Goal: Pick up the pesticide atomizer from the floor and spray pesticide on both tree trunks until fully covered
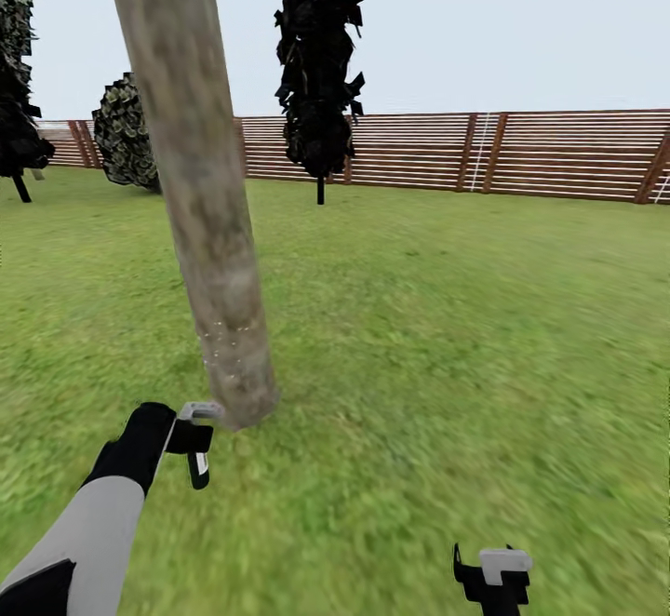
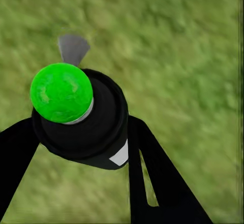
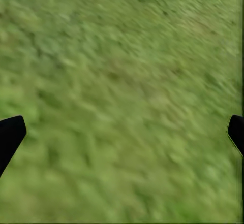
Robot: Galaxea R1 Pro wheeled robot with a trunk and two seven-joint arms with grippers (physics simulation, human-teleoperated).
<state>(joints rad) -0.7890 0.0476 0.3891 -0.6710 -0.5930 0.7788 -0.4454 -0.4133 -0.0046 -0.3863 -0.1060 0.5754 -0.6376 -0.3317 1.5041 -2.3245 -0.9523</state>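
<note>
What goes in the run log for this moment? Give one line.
left tool: shut on sprayer | nozzle beside tree trunk base | right tool: open over grass

Grass (image 1: 465,318), slatted wooden fence (image 1: 558,155), dark conifer (image 1: 319,48), perhaps shrub (image 1: 126,137)

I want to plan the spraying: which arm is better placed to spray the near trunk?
Left. The left gripper holds the pesticide atomizer, close beside the base of the tree trunk. The right gripper hangs open and empty over grass, farther away.
</note>
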